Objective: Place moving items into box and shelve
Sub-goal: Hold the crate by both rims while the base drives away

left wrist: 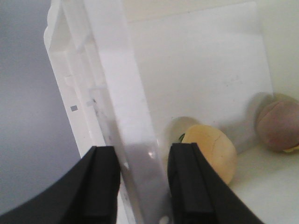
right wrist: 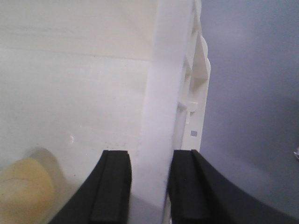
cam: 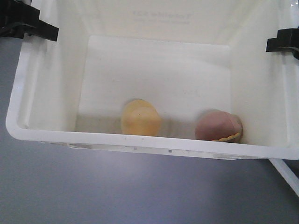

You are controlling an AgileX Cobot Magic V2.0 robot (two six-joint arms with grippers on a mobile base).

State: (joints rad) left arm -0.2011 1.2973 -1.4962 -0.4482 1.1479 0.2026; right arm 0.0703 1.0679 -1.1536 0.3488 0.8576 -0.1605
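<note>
- Box (cam: 140, 141): large white plastic crate, open at the top and seen from above. The rim is ribbed on its outer side. Faint dark print (cam: 161, 16) shows on the far wall, too blurred to read.
- Yellow ball (cam: 140, 119): pale cream-yellow, soft and round. It lies on the floor of the box against the near wall, left of centre. The left wrist view shows it just inside the gripped wall. The right wrist view catches only part of it, at the lower left corner.
- Pink ball (cam: 218, 126): pinkish-brown with cream trim along its lower edge. It lies on the floor of the box against the near wall, towards the right corner. It is apart from the yellow ball, with bare white floor between them.
- Left gripper (left wrist: 142, 186): black fingers (left wrist: 100, 186) closed on the left side wall of the box, one pad outside and one inside, with the rim clamped between them. In the front view it sits at the far left corner of the rim.
- Right gripper (right wrist: 149, 186): black fingers (right wrist: 112, 186) closed on the right side wall of the box in the same way, one pad on each face. In the front view it sits on the far right stretch of the rim.
- Grey surface (cam: 117, 186): plain and matt, visible around and below the box. Whether the box rests on it or hangs above it cannot be told.
</note>
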